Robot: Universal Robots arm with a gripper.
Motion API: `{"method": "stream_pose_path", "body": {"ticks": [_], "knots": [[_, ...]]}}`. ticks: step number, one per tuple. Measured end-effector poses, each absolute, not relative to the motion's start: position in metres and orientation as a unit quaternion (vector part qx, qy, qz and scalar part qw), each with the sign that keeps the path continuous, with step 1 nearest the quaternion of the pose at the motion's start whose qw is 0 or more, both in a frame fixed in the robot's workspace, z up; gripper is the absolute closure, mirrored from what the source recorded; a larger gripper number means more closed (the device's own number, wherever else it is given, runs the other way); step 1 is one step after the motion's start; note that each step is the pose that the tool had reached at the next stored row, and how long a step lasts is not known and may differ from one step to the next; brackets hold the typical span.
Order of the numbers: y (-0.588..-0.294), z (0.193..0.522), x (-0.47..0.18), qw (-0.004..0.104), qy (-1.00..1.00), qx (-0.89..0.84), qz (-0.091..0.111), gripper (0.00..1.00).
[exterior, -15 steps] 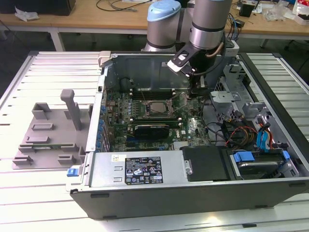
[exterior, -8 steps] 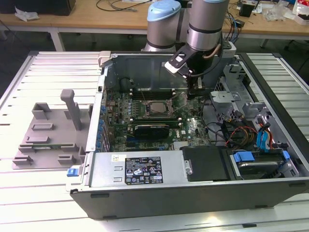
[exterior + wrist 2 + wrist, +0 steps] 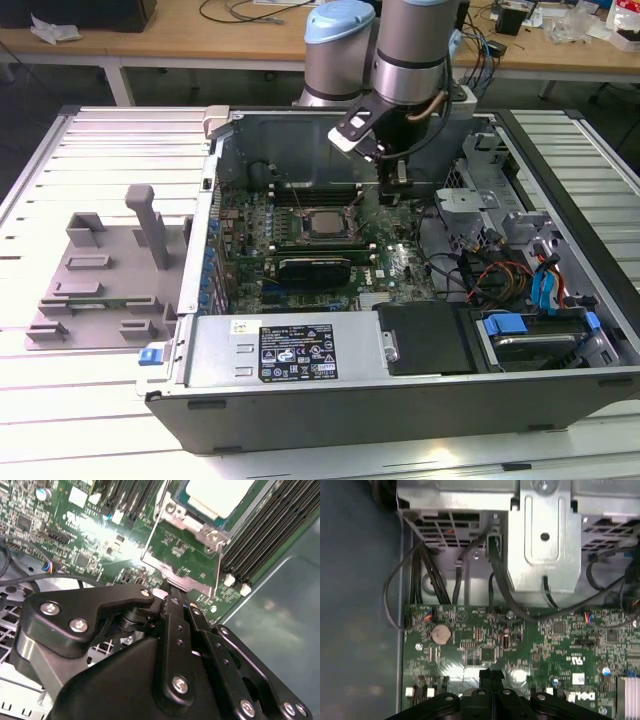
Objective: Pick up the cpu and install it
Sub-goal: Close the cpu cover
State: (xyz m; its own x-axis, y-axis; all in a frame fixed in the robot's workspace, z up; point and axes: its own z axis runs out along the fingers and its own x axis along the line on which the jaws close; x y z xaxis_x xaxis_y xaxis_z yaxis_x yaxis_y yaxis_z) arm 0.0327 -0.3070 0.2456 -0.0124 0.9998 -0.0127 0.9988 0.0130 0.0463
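Exterior view: my gripper (image 3: pixel 399 178) hung inside the computer case (image 3: pixel 400 410), low over the motherboard (image 3: pixel 405 262), just to the exterior view's right of the cpu (image 3: pixel 322 222). The cpu lay flat in its socket, silvery top up. In the first wrist view my fingers (image 3: pixel 486 677) were pinched together, nothing between them.

Silvery cpu (image 3: pixel 220 492) — green motherboard (image 3: pixel 520 645) (grey fixture (image 3: pixel 100 280))

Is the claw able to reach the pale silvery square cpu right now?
Likely yes. The pale silvery square cpu lies top-up and uncovered on the green motherboard; the shut claw hangs close beside it with only a metal frame between.
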Motion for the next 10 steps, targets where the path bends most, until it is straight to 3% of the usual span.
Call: {"method": "stream_pose_path", "body": {"ticks": [10], "knots": [[-0.307,0.246,-0.005,0.027,0.711,0.702,0.018,0.89]]}}
